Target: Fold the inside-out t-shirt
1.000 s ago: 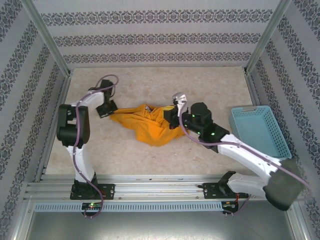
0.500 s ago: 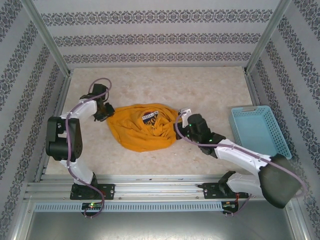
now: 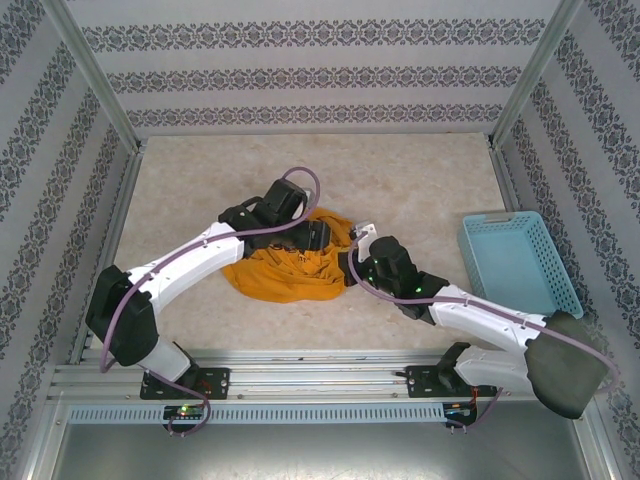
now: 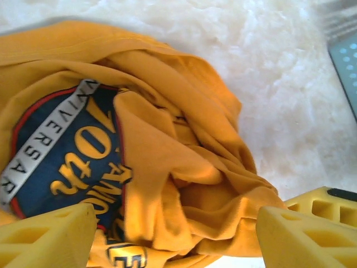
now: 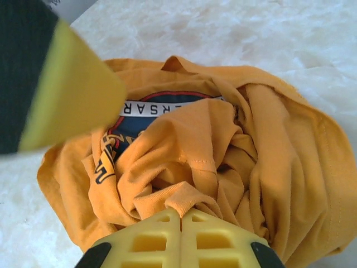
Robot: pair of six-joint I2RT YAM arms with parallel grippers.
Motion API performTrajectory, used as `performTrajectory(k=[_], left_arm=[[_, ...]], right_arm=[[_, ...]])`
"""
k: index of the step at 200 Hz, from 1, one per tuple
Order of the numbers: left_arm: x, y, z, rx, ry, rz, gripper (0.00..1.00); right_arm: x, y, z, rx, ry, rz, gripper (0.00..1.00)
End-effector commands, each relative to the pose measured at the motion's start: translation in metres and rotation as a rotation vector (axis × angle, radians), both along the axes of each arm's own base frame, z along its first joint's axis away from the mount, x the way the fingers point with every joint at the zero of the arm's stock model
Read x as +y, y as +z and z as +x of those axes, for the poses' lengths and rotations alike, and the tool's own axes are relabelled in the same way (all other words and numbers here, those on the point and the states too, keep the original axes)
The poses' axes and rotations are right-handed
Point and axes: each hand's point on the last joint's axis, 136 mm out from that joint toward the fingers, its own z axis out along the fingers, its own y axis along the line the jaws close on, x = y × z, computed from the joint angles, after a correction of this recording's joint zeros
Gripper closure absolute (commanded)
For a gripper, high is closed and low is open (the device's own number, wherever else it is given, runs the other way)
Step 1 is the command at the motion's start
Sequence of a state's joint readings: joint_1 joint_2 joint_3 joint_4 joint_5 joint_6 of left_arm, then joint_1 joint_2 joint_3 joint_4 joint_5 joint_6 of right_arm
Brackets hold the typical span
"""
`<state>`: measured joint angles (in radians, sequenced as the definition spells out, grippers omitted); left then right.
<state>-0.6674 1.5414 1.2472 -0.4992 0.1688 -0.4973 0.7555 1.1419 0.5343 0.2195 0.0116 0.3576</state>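
Observation:
The inside-out t-shirt (image 3: 275, 278) lies crumpled in a mustard-orange heap at mid-table, a dark blue round print (image 4: 61, 151) showing among its folds. My left gripper (image 3: 322, 235) hovers over the heap's right part, open, its yellow fingers (image 4: 50, 234) wide apart on either side of bunched cloth (image 4: 184, 184) and closed on nothing. My right gripper (image 3: 352, 258) sits at the heap's right edge, shut on a small pinched fold of the t-shirt (image 5: 192, 195). One finger of the left gripper (image 5: 67, 95) looms at the top left of the right wrist view.
A light-blue plastic basket (image 3: 515, 260) stands at the right side of the table; its corner (image 4: 347, 61) shows in the left wrist view. Patterned walls and metal posts enclose the marbled tabletop (image 3: 420, 180). Both arms come close together near the heap.
The left arm swung from the shirt's left edge over to its right part, and its jaws opened and let go of the cloth. The shirt drew into a tighter heap. The right gripper stayed shut.

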Motion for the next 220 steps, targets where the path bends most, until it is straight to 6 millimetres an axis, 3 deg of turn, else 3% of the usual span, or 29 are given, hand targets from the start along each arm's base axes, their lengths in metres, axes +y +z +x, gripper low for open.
performTrajectory(k=[1, 24, 54, 90, 111, 131, 156, 184, 202, 220], left_arm=[[-0.005, -0.015, -0.006, 0.017, -0.028, -0.016, 0.24], [-0.004, -0.035, -0.006, 0.053, -0.008, -0.001, 0.25], [-0.001, -0.056, -0.001, 0.086, 0.024, 0.040, 0.36], [0.010, -0.074, 0.012, 0.125, 0.079, 0.061, 0.63], [0.027, -0.076, 0.025, 0.131, 0.122, 0.081, 0.81], [0.048, -0.059, 0.042, 0.103, 0.176, 0.069, 1.00], [0.077, -0.007, 0.059, 0.009, 0.250, -0.030, 1.00], [0.106, 0.052, 0.064, -0.121, 0.313, -0.168, 1.00], [0.110, 0.057, 0.061, -0.133, 0.304, -0.180, 1.00], [0.108, 0.037, 0.056, -0.077, 0.293, -0.166, 1.00]], right_arm=[[0.003, 0.032, 0.005, -0.064, -0.024, 0.067, 1.00], [0.003, 0.042, 0.004, -0.083, -0.022, 0.090, 1.00], [0.005, 0.045, 0.001, -0.089, -0.010, 0.098, 1.00], [-0.009, 0.040, 0.000, -0.098, -0.049, 0.053, 1.00], [-0.021, 0.040, -0.001, -0.110, -0.085, 0.032, 1.00], [-0.030, 0.039, -0.003, -0.114, -0.111, 0.015, 1.00], [-0.044, 0.030, -0.003, -0.095, -0.144, -0.016, 1.00], [-0.057, 0.002, -0.004, -0.036, -0.177, -0.058, 1.00], [-0.064, -0.019, -0.005, 0.020, -0.200, -0.078, 1.00], [-0.063, -0.033, -0.006, 0.061, -0.189, -0.087, 1.00]])
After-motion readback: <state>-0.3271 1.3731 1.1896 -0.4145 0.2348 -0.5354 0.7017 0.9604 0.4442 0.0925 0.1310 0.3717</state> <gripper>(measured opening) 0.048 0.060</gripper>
